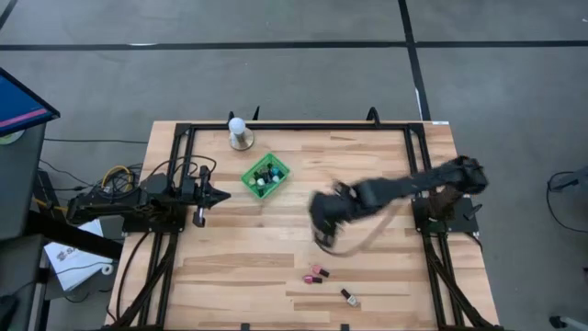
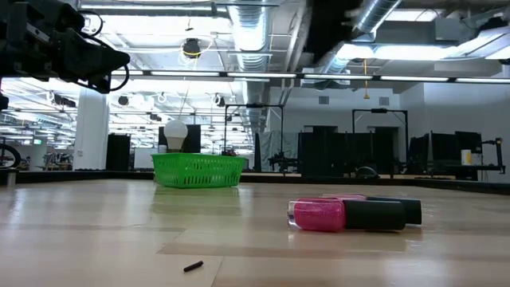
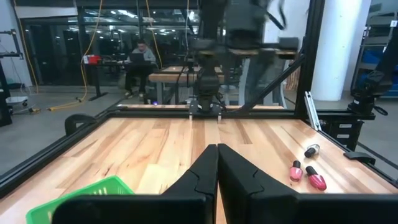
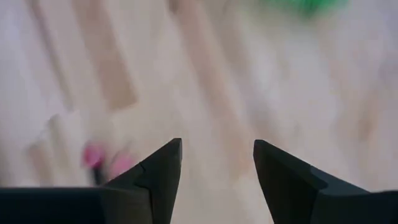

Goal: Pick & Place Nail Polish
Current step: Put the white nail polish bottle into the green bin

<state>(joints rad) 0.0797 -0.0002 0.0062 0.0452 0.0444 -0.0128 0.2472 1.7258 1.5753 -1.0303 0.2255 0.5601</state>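
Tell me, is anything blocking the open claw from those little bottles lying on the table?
Nothing visible. The right gripper, open, hangs over bare wood; the bottles lie apart from it, with only table between. The green basket sits off to the other side.

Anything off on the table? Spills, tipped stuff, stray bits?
Three nail polish bottles lie on their sides on the bare wood, outside the green basket: two pink ones together and one apart nearby. A small dark scrap lies loose near the low camera. No spill visible.
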